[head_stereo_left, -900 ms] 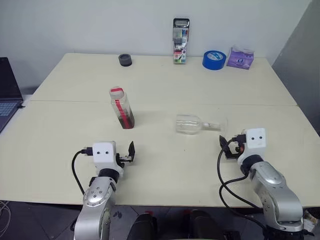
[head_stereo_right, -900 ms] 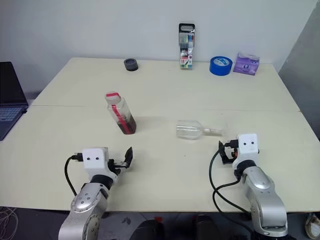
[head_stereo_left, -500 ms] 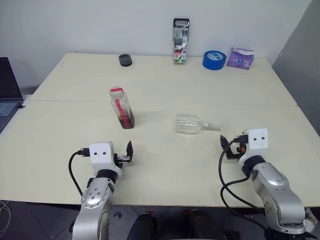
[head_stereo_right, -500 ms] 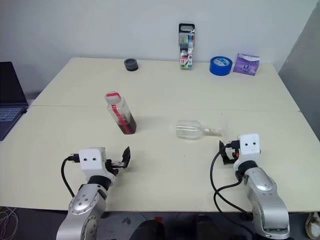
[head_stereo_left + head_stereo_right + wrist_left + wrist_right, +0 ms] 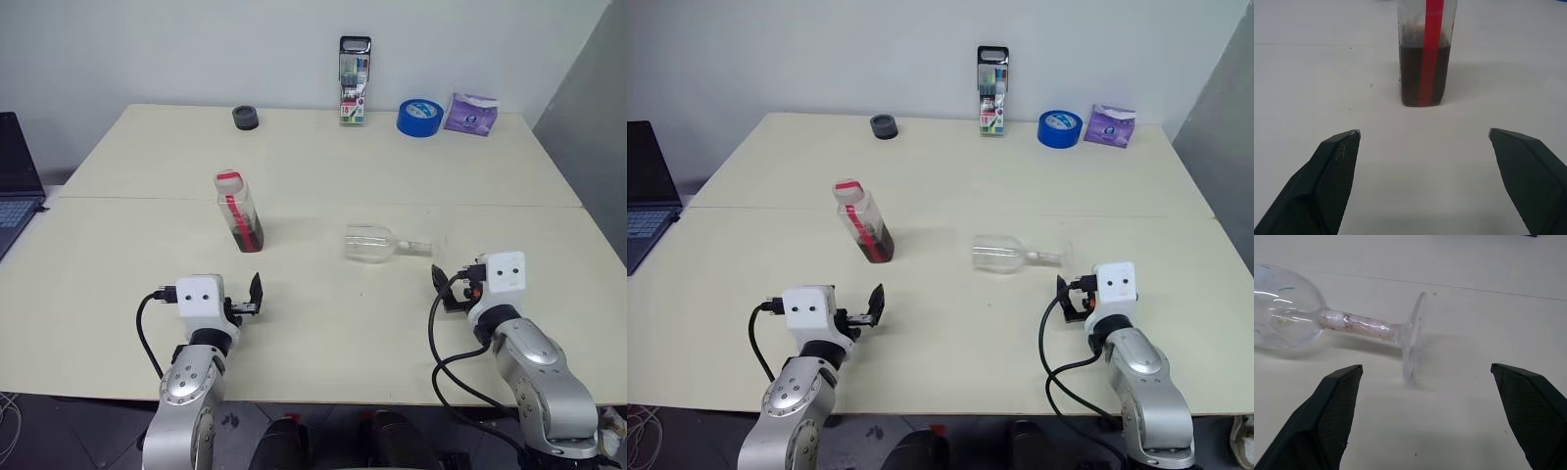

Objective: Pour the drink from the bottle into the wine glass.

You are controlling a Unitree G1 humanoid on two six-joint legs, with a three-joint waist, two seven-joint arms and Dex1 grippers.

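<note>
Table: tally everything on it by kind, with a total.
Bottle with drink: 1
Wine glass, lying on its side: 1
Marker pack: 1
Blue tape roll: 1
Purple tissue pack: 1
Small dark round container: 1
Total: 6

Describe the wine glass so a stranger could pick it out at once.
On the cream table, look near the middle, just ahead of the right claw. The wine glass lies on its side there, clear and stemmed, unlike the upright bottle with its red strip.

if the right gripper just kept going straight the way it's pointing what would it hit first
Most likely the wine glass, which lies on its side ahead of the open right gripper: its round foot comes first, with the stem and bowl beyond. Depth is hard to judge.
</note>
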